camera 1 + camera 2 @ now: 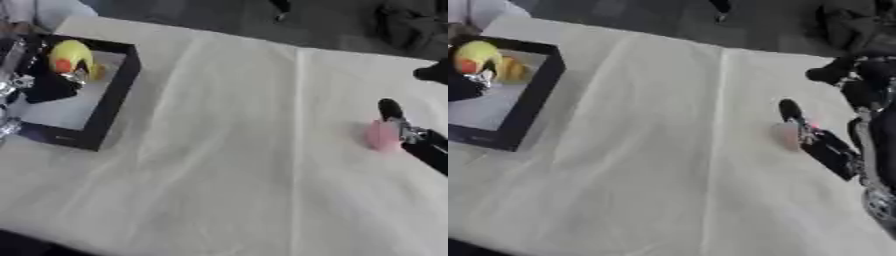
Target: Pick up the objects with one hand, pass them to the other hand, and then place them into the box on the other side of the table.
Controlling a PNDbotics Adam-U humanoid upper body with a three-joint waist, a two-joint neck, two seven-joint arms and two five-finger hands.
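**Over the box: left hand with yellow toy**

At ten o'clock, the left hand [35, 82] holds a yellow toy [72, 59] over the black box [109, 107]. At three o'clock, the right hand [820, 142] holds a pink object [382, 135] above the cloth-covered table [227, 165]; its finger spread is unclear.

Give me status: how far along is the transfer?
Partly done. The left hand holds the yellow rounded toy with a red patch over the black-walled box, not yet released; an orange piece is already in the box. The right hand holds the pink rounded object above the cream tablecloth; its pass and placement remain.
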